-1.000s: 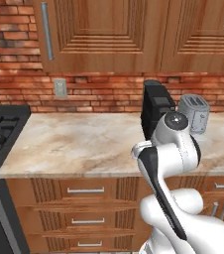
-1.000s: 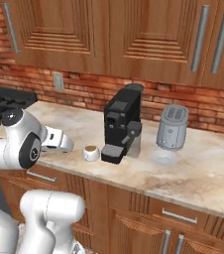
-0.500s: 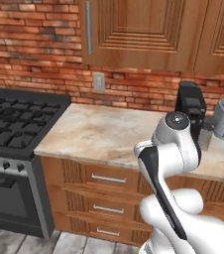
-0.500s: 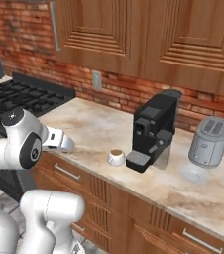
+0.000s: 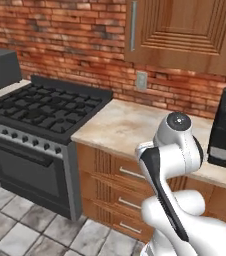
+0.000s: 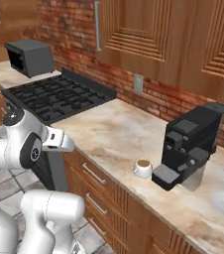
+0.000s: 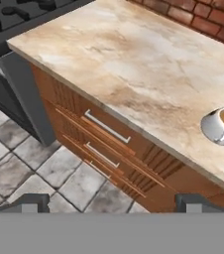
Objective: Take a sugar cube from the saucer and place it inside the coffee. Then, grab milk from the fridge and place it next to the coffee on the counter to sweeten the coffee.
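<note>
Wide apart and empty, the jaws of the two-finger gripper [image 7: 109, 201] show as two small dark tips at the bottom of the hand view, hanging in the air off the counter's front edge, above the tiled floor.

Beyond the jaws and off to one side sits the coffee [image 7: 222, 126], a small white round cup of brown liquid, standing upright on the beige-tan marbled stone counter [image 7: 134, 64] near its front edge. It is well apart from the gripper. In the right base view the same cup [image 6: 143, 168] stands just beside the drip tray of a boxy black coffee machine [image 6: 191, 145], likely where it was filled.

No sugar cube, milk carton or fridge can be made out.

Directly ahead of the jaws are brown wooden drawers with silver handles [image 7: 104, 134]. Farther along the counter, away from the cup, is a black gas stove [image 6: 54, 96], then a dark grey microwave [image 6: 29, 57].

Judging from this, the gripper is parked open because nothing is being grasped; the arm appears tucked for travel, perhaps toward the fridge.
</note>
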Robot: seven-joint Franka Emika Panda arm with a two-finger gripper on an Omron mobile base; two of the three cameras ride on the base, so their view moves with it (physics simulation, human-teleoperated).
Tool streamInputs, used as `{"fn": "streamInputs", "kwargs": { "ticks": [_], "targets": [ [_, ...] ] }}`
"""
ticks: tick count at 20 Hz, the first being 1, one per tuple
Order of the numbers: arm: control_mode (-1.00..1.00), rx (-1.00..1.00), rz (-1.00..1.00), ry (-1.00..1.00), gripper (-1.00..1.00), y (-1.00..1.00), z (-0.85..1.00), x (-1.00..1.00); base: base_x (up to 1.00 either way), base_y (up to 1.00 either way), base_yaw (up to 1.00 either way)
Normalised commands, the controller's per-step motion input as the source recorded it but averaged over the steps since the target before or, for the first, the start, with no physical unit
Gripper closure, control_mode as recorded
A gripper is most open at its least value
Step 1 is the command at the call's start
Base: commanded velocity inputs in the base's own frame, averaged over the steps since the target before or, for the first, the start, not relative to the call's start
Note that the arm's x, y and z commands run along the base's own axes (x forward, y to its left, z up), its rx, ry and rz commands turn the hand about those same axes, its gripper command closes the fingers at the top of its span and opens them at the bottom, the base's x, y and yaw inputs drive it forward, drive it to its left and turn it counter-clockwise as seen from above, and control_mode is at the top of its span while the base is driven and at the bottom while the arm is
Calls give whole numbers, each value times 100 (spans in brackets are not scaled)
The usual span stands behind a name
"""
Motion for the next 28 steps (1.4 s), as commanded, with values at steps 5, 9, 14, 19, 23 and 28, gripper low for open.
{"fn": "streamInputs", "kwargs": {
  "ticks": [5, 9, 14, 19, 23, 28],
  "targets": [
    [100, 0, 0, 0, -100, 0, 0, 0, -1, 0, 50],
    [100, 0, 0, 0, -100, 0, 0, 0, -3, 0, 53],
    [100, 0, 0, 0, -100, 0, 0, 0, 0, 7, 50],
    [100, 0, 0, 0, -100, 0, 0, 0, 23, 34, 42],
    [100, 0, 0, 0, -100, 0, 0, 0, 65, 45, 39],
    [100, 0, 0, 0, -100, 0, 0, 0, 92, 42, 37]
  ]
}}
